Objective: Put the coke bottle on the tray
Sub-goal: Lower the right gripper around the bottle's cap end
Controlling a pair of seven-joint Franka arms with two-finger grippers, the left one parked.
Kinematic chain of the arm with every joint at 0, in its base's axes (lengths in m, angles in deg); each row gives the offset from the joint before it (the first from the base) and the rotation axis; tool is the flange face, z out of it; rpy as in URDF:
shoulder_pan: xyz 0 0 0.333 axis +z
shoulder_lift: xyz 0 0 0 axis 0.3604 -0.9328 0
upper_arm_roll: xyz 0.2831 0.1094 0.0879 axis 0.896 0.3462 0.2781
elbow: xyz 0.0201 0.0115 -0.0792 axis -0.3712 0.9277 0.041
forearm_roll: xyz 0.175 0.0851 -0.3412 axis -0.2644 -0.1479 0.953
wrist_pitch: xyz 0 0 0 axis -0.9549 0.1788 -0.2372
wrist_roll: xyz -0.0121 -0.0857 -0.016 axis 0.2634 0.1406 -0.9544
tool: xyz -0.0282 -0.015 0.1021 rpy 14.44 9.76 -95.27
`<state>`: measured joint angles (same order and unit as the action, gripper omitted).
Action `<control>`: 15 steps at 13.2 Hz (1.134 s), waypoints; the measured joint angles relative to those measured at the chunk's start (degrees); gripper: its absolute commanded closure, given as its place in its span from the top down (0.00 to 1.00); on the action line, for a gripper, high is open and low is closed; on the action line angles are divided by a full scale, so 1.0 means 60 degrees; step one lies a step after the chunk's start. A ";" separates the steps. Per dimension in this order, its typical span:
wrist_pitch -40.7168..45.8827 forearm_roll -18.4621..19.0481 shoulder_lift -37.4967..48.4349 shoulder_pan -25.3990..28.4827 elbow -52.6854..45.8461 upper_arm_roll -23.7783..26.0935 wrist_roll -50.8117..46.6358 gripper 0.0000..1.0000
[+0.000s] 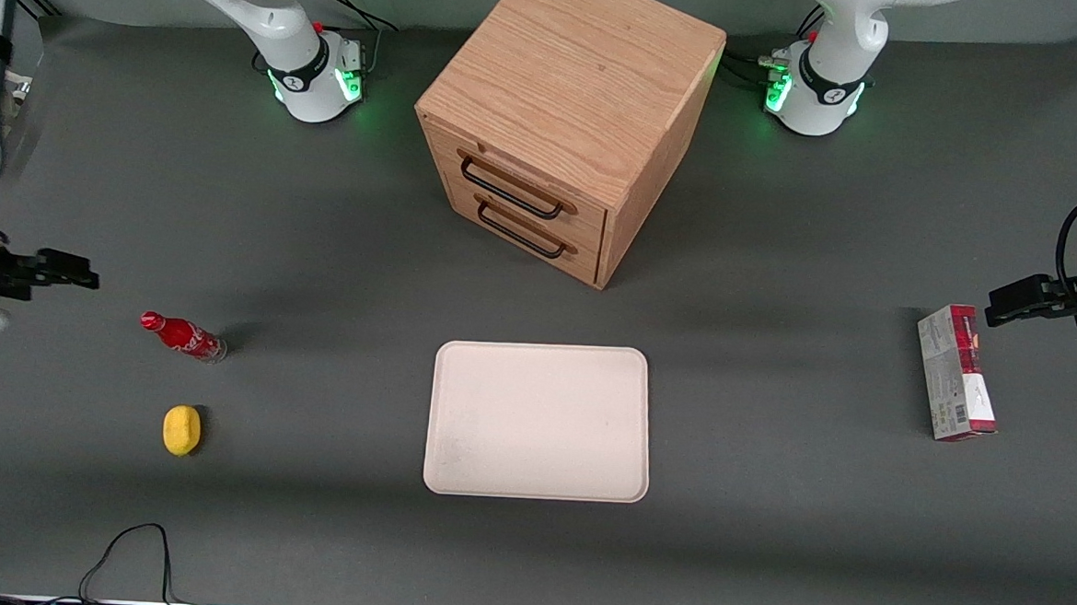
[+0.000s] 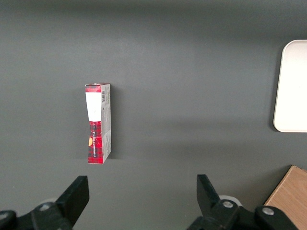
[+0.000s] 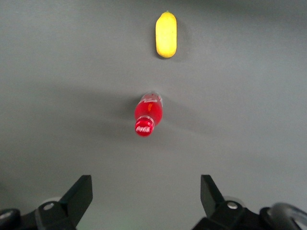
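Bottle (image 1: 182, 336) seems to stand upright near the lemon (image 1: 182, 429), so the wide-open, empty gripper (image 3: 146, 194) should descend squarely over its cap, close on the neck, then carry it to the tray (image 1: 539, 421).

Open claw (image 3: 146, 199) above upright coke bottle (image 3: 147, 115), lemon (image 3: 166, 34) nearby

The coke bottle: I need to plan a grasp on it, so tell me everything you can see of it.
The small slim red coke bottle has a red cap with white lettering, white script on its label and a clear base. It looks like plastic or glass. It appears to stand upright on the dark grey table, toward the working arm's end, touching nothing else. The yellow lemon-like object lies apart from it, nearer the front camera. The open gripper hangs above, clear of it.
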<state>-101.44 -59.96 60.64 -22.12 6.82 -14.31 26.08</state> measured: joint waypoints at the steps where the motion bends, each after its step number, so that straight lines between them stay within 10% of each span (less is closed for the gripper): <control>1: -0.0644 -0.0045 0.0019 0.0008 0.0509 0.0001 0.0000 1.00; 15: -0.4138 -0.0391 -0.0569 0.0113 0.2862 0.0074 0.0121 1.00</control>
<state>-126.27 -62.31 57.23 -21.44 23.99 -13.87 26.80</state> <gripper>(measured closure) 0.000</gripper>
